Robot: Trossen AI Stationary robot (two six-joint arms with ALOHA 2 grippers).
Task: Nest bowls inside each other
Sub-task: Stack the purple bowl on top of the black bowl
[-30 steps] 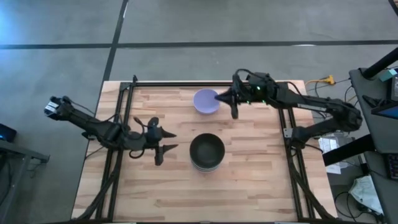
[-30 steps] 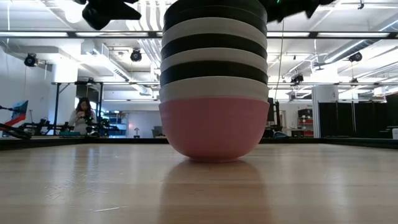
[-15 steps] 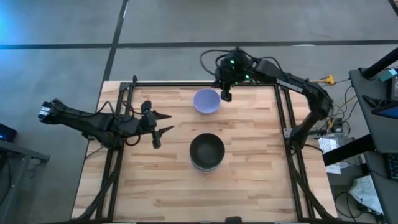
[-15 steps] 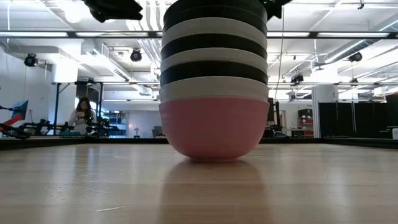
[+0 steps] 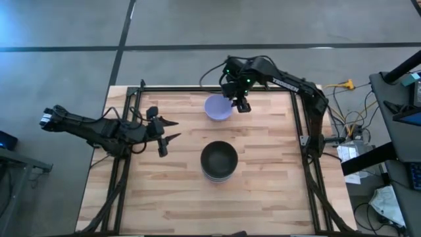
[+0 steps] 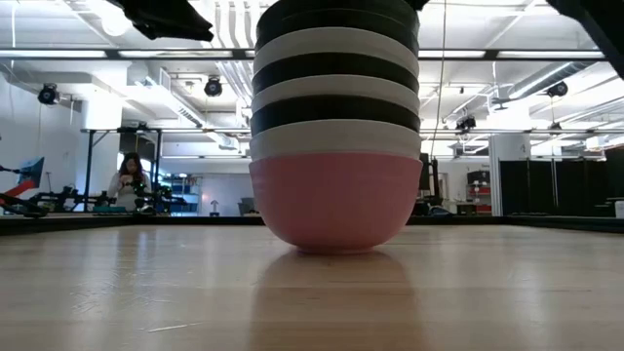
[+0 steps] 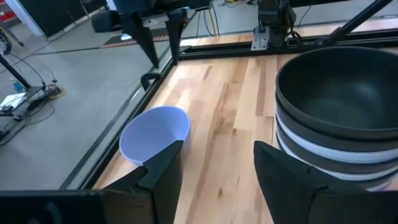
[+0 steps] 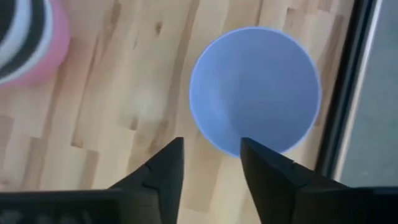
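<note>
A stack of several nested bowls (image 5: 219, 160), black on top and pink at the bottom (image 6: 336, 200), stands on its base mid-table. A lavender bowl (image 5: 218, 107) sits alone on its base near the far edge, mouth up (image 8: 255, 87). My right gripper (image 5: 239, 104) hangs open above that bowl's far-right rim, pointing steeply down, its fingers (image 8: 166, 167) clear of the bowl. My left gripper (image 5: 172, 130) is open and holds nothing. It hovers left of the stack and faces both the stack (image 7: 342, 112) and the lavender bowl (image 7: 155, 130).
A black metal frame borders the table, with a rail along the far edge (image 5: 217, 87) just behind the lavender bowl and rails down both sides (image 5: 131, 145). Bare wood lies between stack and near edge (image 5: 217, 204). A person (image 6: 128, 180) sits far off in the room.
My right gripper has come down toward the lavender bowl's far-right rim, tipped from level to pointing steeply down, and opened. My left gripper has drawn a little toward the far edge and rolled. Neither the bowl nor the stack has moved.
</note>
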